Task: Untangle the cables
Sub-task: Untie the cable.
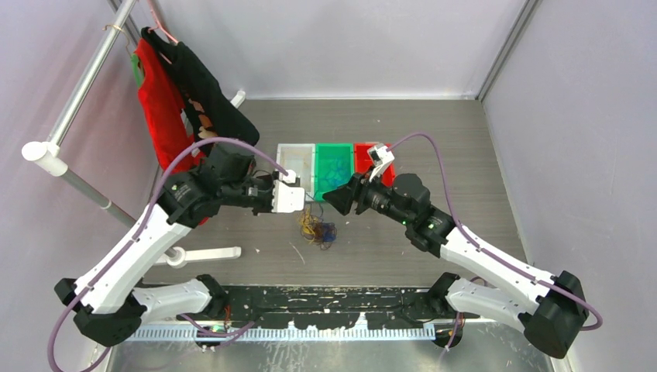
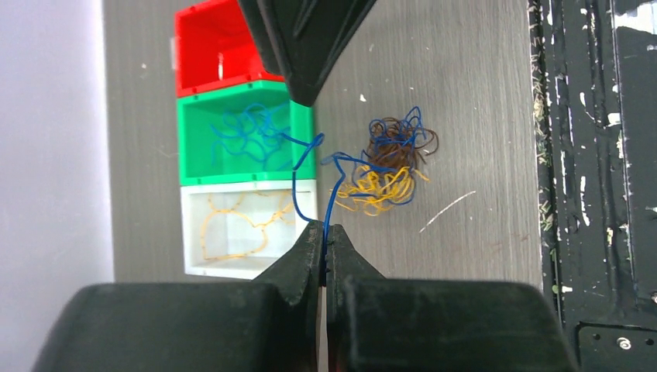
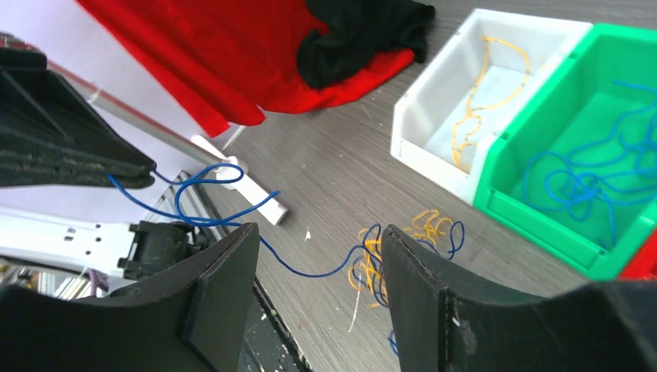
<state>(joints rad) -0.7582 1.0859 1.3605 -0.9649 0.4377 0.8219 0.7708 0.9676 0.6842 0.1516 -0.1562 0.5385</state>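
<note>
Overhead, the cables [image 1: 318, 230] lie tangled on the table [image 1: 465, 139] at 6 o'clock of the green bin [image 1: 349, 155]. The left tool [image 2: 325, 231] pinches a blue strand [image 2: 295, 186], likely light and springy. The right tool [image 3: 318, 232] gapes empty; a grip near the tangle seems best.

In the top view, at centre, the small tangle of thin blue, yellow-orange and dark brown cables [image 1: 318, 230] is too small to tell strand from strand. In the right wrist view, lower middle, part of it lies behind a black finger [image 3: 442, 310] of the right gripper [image 3: 318, 232]. There the red plastic bin [image 3: 643, 267] is cut to a sliver at the right edge. In the left wrist view, lower middle, the thin blue strand [image 2: 295, 194] vanishes at its near end between the pressed tips of the left gripper [image 2: 324, 236].
</note>
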